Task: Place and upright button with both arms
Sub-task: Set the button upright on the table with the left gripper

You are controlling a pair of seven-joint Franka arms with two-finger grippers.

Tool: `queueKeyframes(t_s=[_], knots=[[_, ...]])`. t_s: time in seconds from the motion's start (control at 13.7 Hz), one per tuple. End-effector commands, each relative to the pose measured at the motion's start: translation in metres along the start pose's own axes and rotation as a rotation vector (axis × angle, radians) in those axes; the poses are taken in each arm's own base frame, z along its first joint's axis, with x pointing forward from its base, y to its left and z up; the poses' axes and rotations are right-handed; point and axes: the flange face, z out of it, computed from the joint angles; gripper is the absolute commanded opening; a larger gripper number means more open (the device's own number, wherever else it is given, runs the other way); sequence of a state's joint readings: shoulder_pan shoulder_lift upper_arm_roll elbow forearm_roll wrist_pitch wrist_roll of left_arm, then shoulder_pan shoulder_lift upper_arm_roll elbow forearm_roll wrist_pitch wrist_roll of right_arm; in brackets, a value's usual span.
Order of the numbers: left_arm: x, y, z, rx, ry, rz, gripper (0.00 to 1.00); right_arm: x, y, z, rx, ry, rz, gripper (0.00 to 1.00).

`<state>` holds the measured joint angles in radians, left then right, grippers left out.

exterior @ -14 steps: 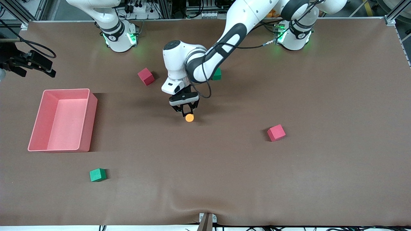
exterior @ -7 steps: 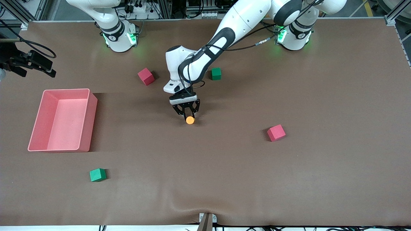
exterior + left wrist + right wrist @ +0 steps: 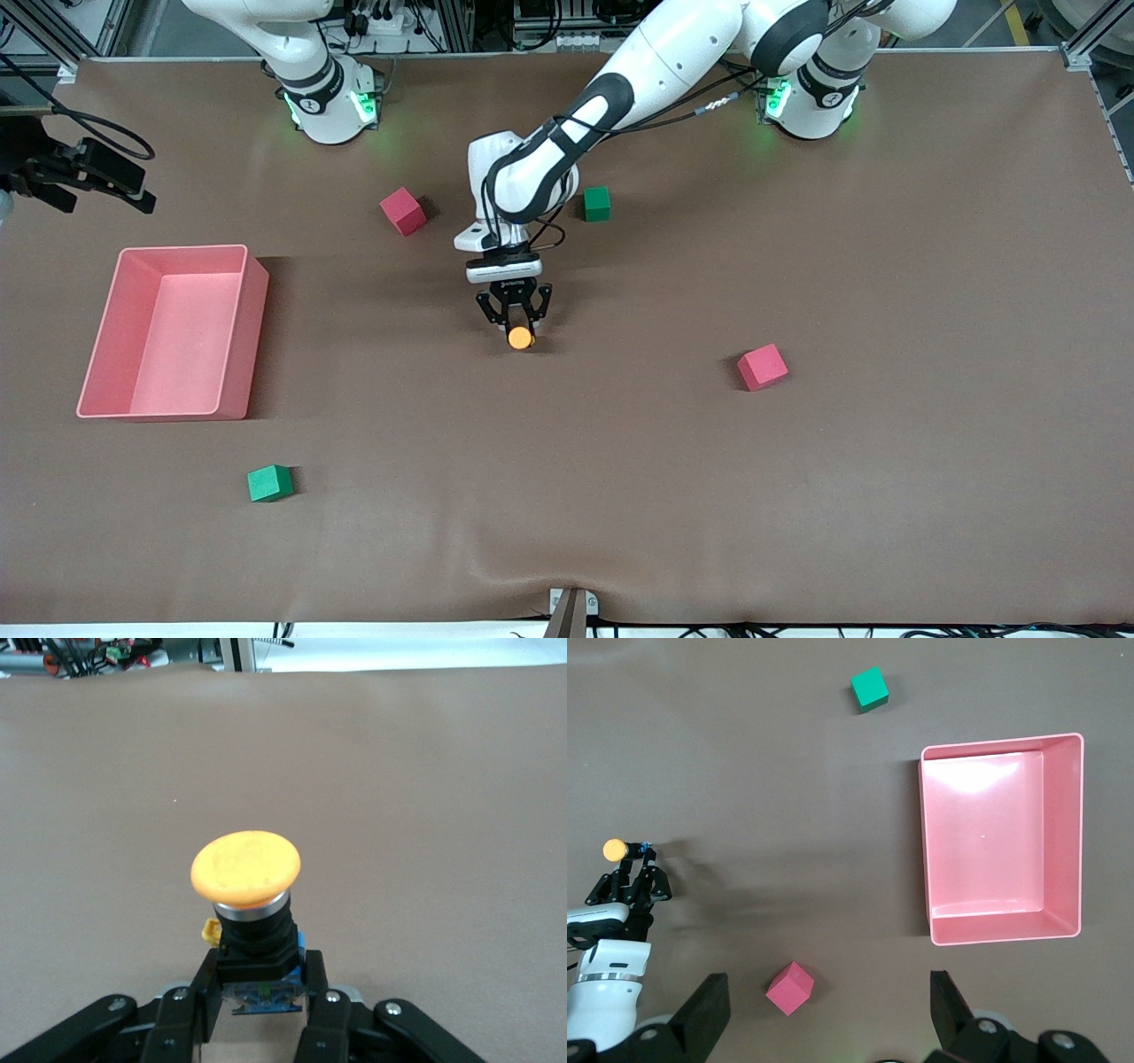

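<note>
Front view, frame centre: button in the left gripper, low over the table. Upper centre: first cube and second cube, one on each side of that arm's wrist. Tray mid-frame at the right arm's end; third cube lower, nearer the camera. Fourth cube toward the left arm's end. Right gripper waits higher in the frame than the tray.

Orange-capped button clamped between left fingers.

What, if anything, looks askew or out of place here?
Only the button: the left gripper, shut on its black body, holds it lying sideways, orange cap pointing away from the fingers rather than up. The right gripper is open high beside the pink bin. Nothing spilled or damaged.
</note>
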<state>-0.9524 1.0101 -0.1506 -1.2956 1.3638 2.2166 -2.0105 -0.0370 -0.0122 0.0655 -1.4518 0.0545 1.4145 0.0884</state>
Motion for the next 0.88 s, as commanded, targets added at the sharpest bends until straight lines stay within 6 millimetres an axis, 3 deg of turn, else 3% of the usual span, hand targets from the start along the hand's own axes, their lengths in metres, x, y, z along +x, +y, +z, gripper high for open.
queueKeyframes(t_s=[0.0,0.44,0.81], knots=[[-0.007,0.002,0.005,-0.04,0.074,-0.004,0.0,0.002,0.005,-0.002,0.017,0.005,-0.003,1.0],[-0.042,-0.007,0.03,-0.097,0.177,0.018,0.0,0.002,0.004,-0.002,0.017,0.005,-0.004,1.0],[-0.048,-0.006,0.03,-0.111,0.186,-0.006,0.0,0.002,0.004,-0.002,0.017,0.005,-0.003,1.0]])
